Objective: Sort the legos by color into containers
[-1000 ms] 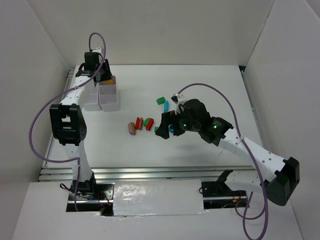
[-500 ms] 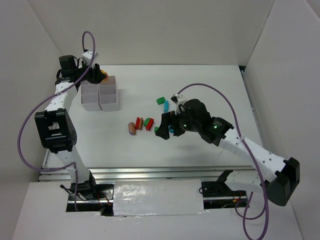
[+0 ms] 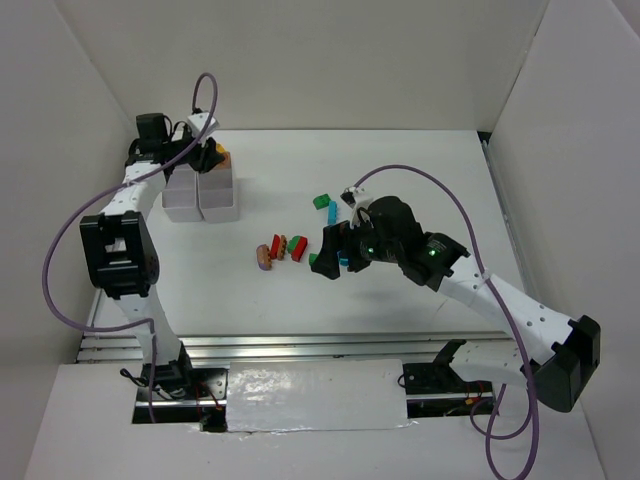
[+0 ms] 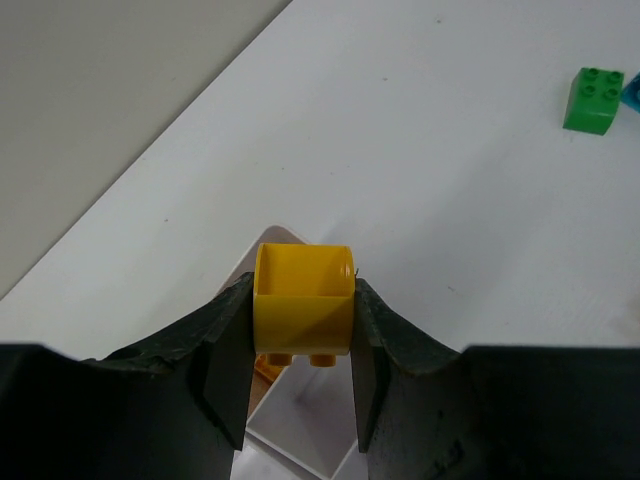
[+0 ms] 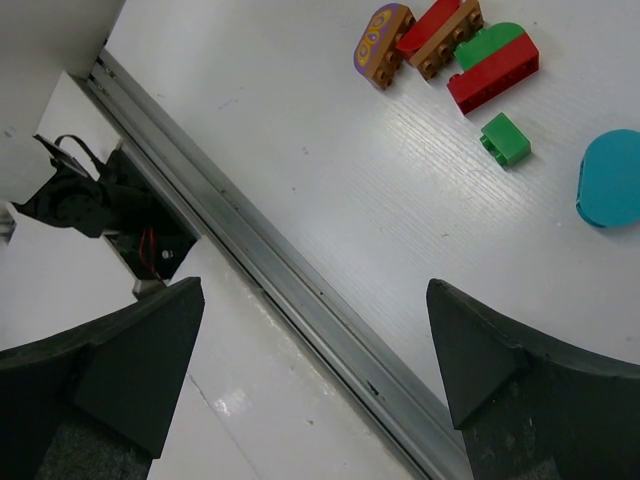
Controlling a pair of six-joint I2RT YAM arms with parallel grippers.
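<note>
Yellow lego (image 4: 303, 310) hangs studs-down over the white tray (image 3: 220, 205), other legos (image 3: 297, 246) scattered

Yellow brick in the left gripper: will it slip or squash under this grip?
Probably rigid: the yellow brick shows square, undeformed edges between the fingers. Its flat sides look smooth and glossy, so slipping seems possible. It appears hollow, so it is likely light.

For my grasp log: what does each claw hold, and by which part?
Left claw: a yellow lego, pinched by two opposite sides. Right claw: open, holding nothing.
</note>
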